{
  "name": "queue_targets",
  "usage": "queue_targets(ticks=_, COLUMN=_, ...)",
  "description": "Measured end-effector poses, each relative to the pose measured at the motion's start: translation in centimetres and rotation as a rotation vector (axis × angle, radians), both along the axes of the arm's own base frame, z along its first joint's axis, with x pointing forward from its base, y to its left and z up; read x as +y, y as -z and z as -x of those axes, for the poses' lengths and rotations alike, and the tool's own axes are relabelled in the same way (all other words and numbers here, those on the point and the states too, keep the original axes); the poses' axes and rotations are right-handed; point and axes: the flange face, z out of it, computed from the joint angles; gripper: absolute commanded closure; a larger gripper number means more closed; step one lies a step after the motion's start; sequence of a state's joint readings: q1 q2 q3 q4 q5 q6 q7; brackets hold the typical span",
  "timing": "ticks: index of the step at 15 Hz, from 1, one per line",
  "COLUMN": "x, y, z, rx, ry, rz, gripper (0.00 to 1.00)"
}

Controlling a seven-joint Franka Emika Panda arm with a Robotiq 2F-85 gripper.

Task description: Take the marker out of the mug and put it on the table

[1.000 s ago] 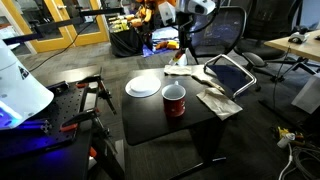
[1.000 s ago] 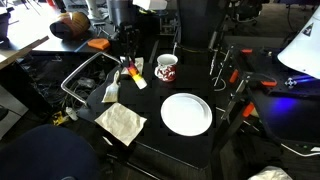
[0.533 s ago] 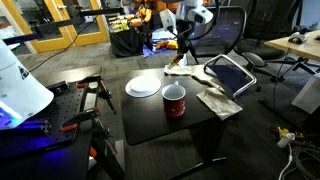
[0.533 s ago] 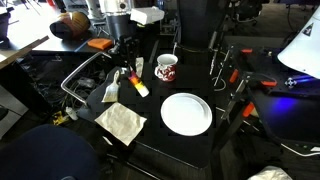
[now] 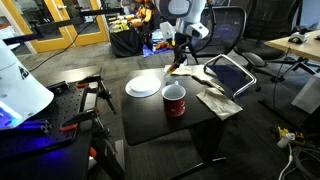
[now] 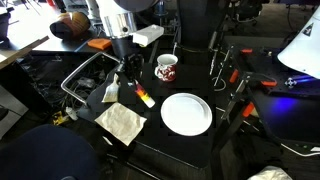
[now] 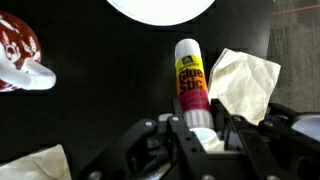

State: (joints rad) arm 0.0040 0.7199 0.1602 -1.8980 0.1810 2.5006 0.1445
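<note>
Marker (image 7: 188, 85): the label reads as a glue stick in the wrist view. It is already out of the mug (image 6: 166, 67) and is clamped between the jaws of the gripper (image 7: 198, 128), with one end projecting past the fingertips. It is held low over the table (image 6: 205, 145), left of the plate (image 6: 186, 113) and nearer than the mug. Judged: extraction is done and only set-down and release are left. Contact with the table cannot be told.
</note>
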Motion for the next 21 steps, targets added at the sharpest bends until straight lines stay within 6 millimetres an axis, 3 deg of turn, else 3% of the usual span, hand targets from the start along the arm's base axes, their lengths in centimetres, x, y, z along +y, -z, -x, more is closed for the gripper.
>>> queue_targets(ticks=3, x=0.0, y=1.3, z=0.0, rx=0.032, ry=0.000, rz=0.000, gripper=0.92)
queue_targets(ticks=4, x=0.0, y=1.7, z=0.0, rx=0.042, ry=0.000, rz=0.000, gripper=0.46)
queue_targets(ticks=10, x=-0.4, y=2.5, z=-0.1, rx=0.070, ry=0.033, rz=0.024, gripper=0.04)
queue_targets(ticks=13, x=-0.9, y=2.0, z=-0.3, rx=0.062, ry=0.061, rz=0.047, gripper=0.00)
queue_targets(ticks=21, x=-1.5, y=-2.1, z=0.0, rx=0.004, ry=0.102, rz=0.094, gripper=0.00)
